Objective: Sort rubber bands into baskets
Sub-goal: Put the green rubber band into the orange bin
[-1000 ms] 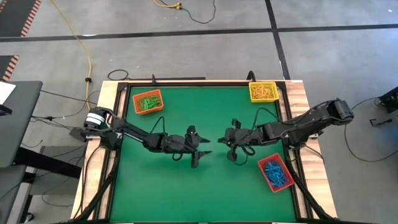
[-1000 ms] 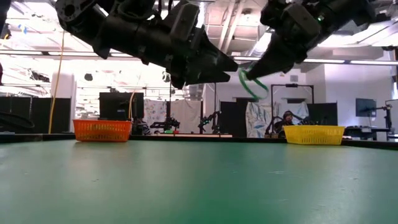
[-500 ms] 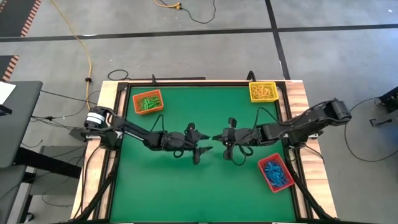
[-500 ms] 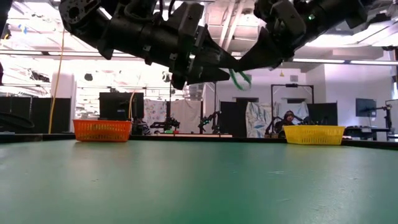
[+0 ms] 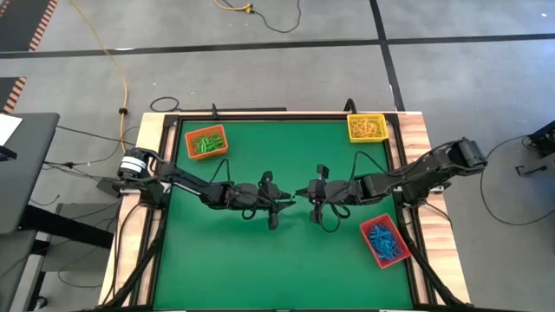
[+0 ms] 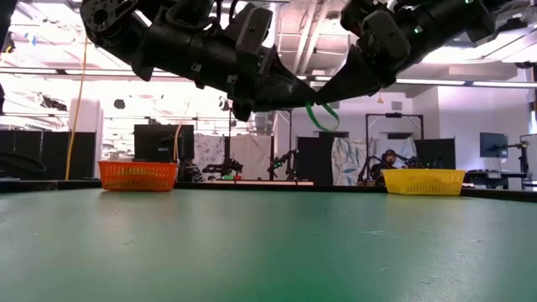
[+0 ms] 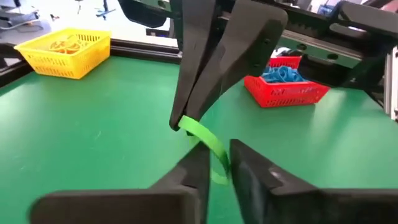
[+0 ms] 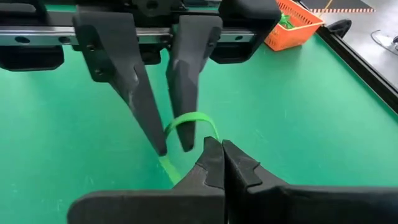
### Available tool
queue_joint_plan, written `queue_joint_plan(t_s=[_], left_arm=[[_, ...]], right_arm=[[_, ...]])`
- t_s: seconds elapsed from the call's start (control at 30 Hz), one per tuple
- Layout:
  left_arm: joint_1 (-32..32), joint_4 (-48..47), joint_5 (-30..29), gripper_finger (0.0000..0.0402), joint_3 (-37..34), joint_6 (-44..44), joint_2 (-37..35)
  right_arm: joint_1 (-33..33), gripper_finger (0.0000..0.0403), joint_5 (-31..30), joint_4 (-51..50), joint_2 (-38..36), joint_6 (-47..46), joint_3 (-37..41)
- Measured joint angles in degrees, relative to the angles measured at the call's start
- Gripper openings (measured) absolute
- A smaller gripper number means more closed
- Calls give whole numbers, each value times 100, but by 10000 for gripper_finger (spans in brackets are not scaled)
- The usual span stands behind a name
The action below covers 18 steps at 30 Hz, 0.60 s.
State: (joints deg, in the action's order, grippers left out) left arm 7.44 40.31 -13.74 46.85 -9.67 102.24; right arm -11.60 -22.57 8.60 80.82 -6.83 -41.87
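High view: orange basket (image 5: 206, 141) upper left holds green bands, yellow basket (image 5: 366, 127) yellow ones, red basket (image 5: 384, 241) blue. Wrist and low views show both the left gripper (image 7: 219, 163) and right gripper (image 8: 214, 160) pinching one green rubber band (image 8: 186, 123) mid-frame.

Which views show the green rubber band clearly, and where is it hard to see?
Left wrist view: green rubber band crisp against the mat. Right wrist view: likewise clear. Low view: both grippers are dark silhouettes against bright room lights, but the green band shows between them. High view: band too small to see.
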Motion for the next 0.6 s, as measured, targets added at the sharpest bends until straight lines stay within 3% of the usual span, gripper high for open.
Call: queue_joint_plan(t_s=[0.13, 0.43, 0.6], left_arm=[[2, -13, 147, 7, 0, 149, 0], [2, -226, 151, 0, 0, 343, 0], [0, -582, 75, 0, 0, 494, -115]], right_arm=[[0, 16, -2, -10, 0, 0, 0], [0, 21, -7, -110, 0, -27, 0], [7, 58, -76, -149, 0, -63, 0]])
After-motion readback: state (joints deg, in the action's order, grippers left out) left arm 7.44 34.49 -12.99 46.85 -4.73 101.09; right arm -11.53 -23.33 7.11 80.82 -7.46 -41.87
